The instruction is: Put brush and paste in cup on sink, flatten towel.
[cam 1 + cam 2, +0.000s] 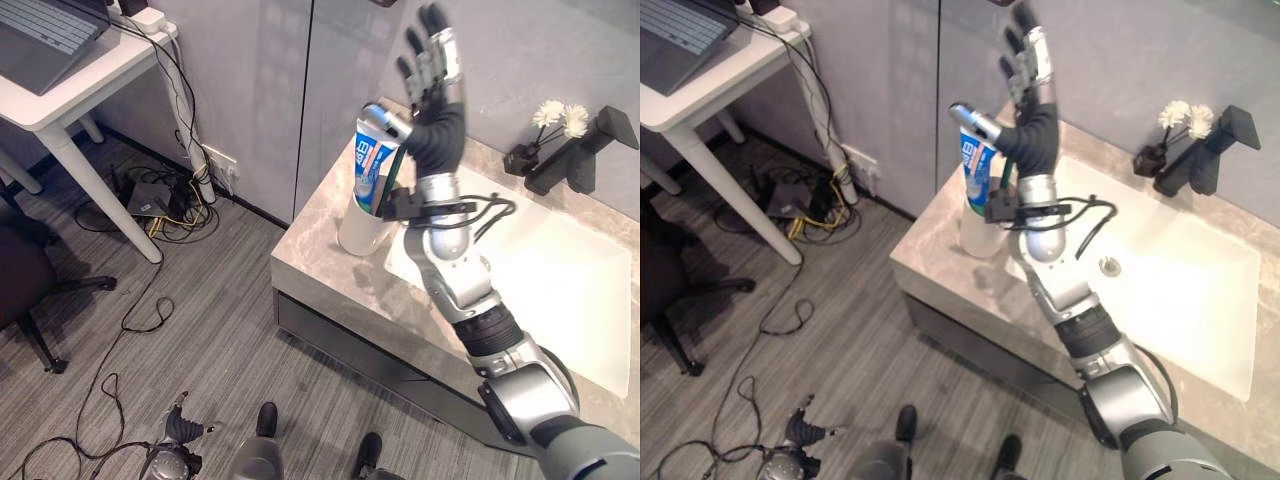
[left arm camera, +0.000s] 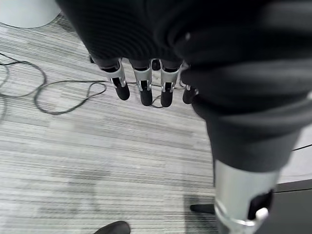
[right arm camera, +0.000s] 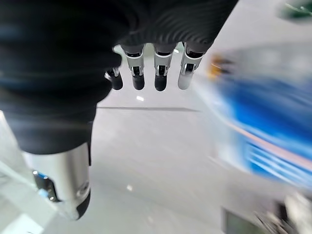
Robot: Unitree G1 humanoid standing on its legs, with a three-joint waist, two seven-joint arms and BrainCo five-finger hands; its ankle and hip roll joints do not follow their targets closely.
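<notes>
A white cup [image 1: 365, 228] stands on the left end of the grey sink counter [image 1: 310, 270]. A blue and white toothpaste tube [image 1: 375, 160] stands in it, tilted with its flat end up. Beside the tube a thin dark green toothbrush handle [image 1: 394, 185] also rises from the cup. My right hand [image 1: 432, 60] is raised above and just behind the cup, open, fingers straight and holding nothing; in the right wrist view its fingers [image 3: 156, 73] are spread with the blurred blue tube [image 3: 273, 122] beside them. My left hand [image 1: 182, 428] hangs open low over the floor.
A white basin [image 1: 560, 280] lies right of the cup, with a black faucet [image 1: 580, 155] and a small vase of white flowers [image 1: 545, 125] behind it. A white desk [image 1: 70, 90] with a laptop [image 1: 45, 35], floor cables [image 1: 160, 200] and a black chair [image 1: 20, 280] are left.
</notes>
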